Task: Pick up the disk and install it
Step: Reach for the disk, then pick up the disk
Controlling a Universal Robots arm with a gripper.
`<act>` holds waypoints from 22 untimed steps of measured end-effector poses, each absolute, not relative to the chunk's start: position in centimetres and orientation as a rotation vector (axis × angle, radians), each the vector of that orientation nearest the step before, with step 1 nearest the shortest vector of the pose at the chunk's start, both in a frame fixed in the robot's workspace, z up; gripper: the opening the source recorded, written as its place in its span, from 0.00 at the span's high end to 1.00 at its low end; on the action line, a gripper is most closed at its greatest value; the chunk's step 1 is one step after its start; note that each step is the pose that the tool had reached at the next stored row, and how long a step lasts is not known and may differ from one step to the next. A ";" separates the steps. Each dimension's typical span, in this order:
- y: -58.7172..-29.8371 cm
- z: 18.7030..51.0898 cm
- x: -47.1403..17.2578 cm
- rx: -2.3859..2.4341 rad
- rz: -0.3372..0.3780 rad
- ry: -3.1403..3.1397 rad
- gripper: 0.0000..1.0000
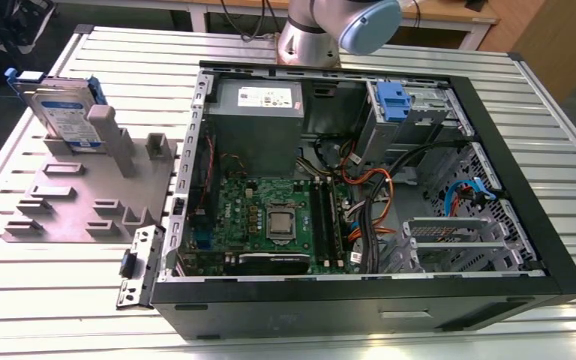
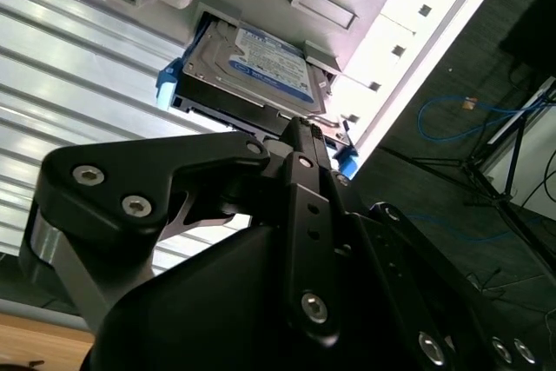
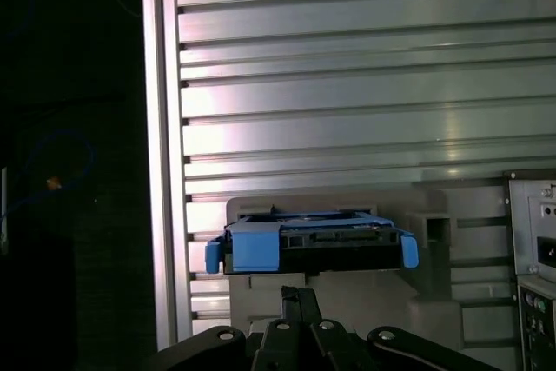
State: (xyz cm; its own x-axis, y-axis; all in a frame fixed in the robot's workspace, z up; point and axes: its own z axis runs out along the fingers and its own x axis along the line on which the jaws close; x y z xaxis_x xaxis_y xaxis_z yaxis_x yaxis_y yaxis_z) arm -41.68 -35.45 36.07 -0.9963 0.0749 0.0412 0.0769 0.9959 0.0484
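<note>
In the exterior view the arm (image 1: 308,41) is showing as a silver tube, with a pale blue cap (image 1: 368,21) covering its joint. In both wrist views the gripper (image 2: 300,128) is appearing matte black throughout. Angular link bars (image 2: 148,171) are running back from the fingertips, silver socket screws (image 2: 130,206) are sitting in them, and a grey ring (image 2: 39,245) is circling the body behind them.
</note>
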 end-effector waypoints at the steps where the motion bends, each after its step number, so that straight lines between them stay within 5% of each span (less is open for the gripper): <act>1: -35.4 36.1 -41.8 -0.118 -0.078 -3.099 0.89; 22: -34.9 36.0 -42.6 -0.118 -0.078 -3.099 0.89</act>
State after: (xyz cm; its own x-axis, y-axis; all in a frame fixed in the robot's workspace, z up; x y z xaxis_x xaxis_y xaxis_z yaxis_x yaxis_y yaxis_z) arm -42.60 -34.91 36.03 -0.9963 0.0749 0.0412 0.0769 0.9959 0.0485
